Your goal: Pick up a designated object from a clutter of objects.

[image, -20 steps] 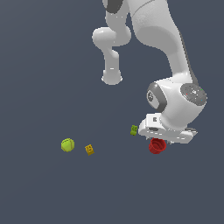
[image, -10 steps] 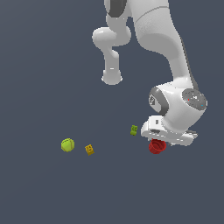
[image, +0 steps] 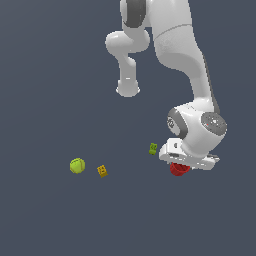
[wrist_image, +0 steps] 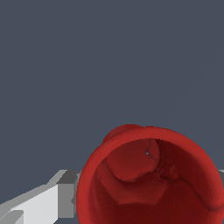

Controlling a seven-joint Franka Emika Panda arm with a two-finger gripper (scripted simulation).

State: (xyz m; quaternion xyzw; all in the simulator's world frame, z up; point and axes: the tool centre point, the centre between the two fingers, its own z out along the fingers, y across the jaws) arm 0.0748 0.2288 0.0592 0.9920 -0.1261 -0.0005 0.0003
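Dark grey floor [image: 45,220] is carrying a ball [image: 77,165], orange block [image: 102,171], green block [image: 153,148] & red cup [image: 177,169], w/ ball and orange block lying near each other.

You are looking at a glossy white arm [image: 180,45] built of rounded segments, with dark grey bands showing at its joints. A grey disc is capping the wrist joint [image: 212,122], and the wrist view is showing a pale grey, blocky finger [wrist_image: 39,203].

Cup [wrist_image: 148,183] red plastic, smooth, slight sheen, lumpy inside. Arm [image: 185,55] glossy white plastic shell. Ball [image: 77,165] matt yellow-green. Tabletop [image: 50,75] flat matt grey.
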